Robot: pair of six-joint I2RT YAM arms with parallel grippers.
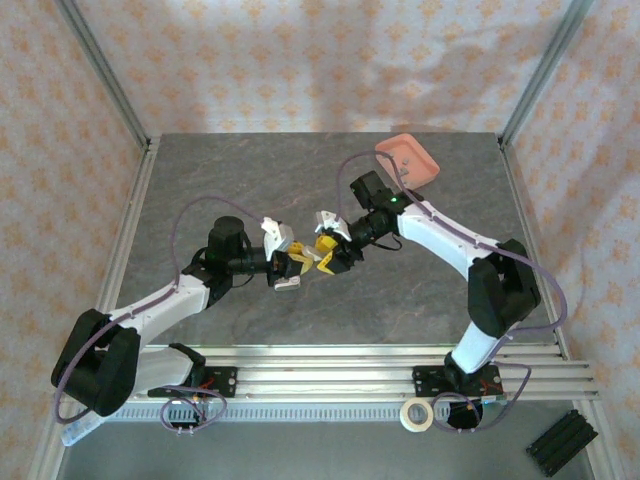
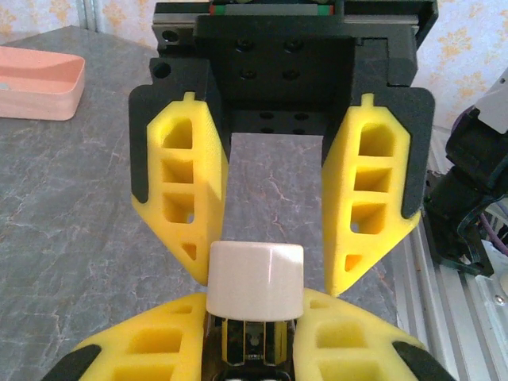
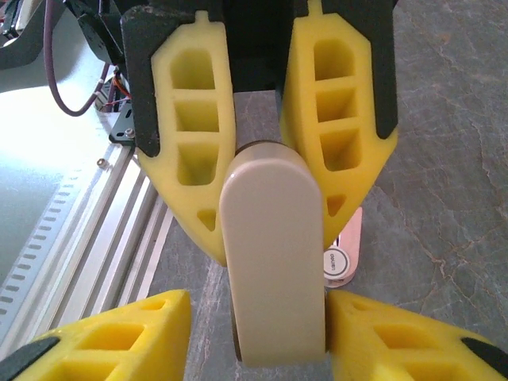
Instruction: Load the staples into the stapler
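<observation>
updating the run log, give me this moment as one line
left hand: shut on cream stapler | right hand: open around it | pink tray: far right corner

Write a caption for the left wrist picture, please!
Left fingers pinch a cream mini stapler while the right fingers stand open either side of it.

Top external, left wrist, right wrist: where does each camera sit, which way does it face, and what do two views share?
Top external: above and behind the bases, looking down on the table; left arm and right arm meet mid-table.
Left wrist: on the left arm, facing the right arm's jaws head-on; its own jaws, at the bottom, grip the cream stapler.
Right wrist: on the right arm, facing the left arm's jaws; its own jaws flank the stapler.
Shared: top external and left wrist both show the pink tray.
</observation>
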